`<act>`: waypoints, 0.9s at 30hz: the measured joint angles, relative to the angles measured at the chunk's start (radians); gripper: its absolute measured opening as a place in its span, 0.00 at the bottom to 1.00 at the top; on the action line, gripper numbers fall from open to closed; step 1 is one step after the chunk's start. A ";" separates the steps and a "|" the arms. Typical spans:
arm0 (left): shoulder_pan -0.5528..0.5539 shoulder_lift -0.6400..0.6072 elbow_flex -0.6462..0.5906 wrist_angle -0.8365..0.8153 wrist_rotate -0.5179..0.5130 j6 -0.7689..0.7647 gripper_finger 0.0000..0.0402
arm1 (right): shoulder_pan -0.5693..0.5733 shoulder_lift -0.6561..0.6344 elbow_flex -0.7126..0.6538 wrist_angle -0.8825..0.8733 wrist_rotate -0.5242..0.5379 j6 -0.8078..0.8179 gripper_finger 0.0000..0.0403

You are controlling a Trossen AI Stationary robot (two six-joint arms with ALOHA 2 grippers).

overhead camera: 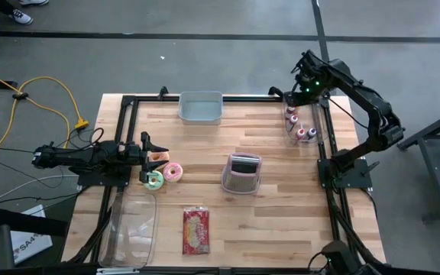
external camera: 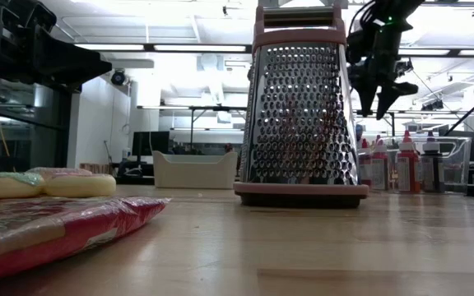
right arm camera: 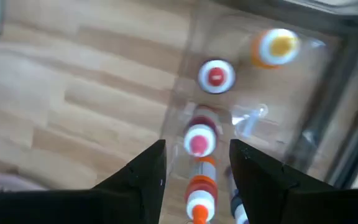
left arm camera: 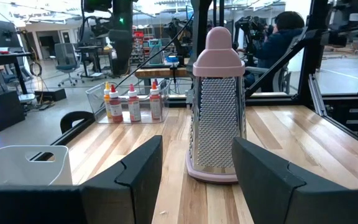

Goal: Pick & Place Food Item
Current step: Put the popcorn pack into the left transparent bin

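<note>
The red snack packet (overhead camera: 195, 231) bears no readable writing; right claw (right arm camera: 196, 163), fingers apart, empty above sauce bottles (overhead camera: 300, 128).

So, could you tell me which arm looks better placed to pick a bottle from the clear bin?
The right one, probably. The right gripper hangs open, pointing down over the clear bin of sauce bottles, while the left gripper rests open by the donuts across the table.
</note>
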 joint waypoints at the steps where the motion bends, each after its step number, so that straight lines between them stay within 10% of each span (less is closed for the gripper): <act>1: 0.000 0.000 0.000 0.000 0.000 0.000 0.47 | 0.009 0.000 0.000 0.000 -0.012 -0.017 0.41; 27: 0.000 0.000 0.000 0.000 0.000 0.000 0.47 | 0.356 -0.179 0.000 -0.168 -0.054 0.005 0.41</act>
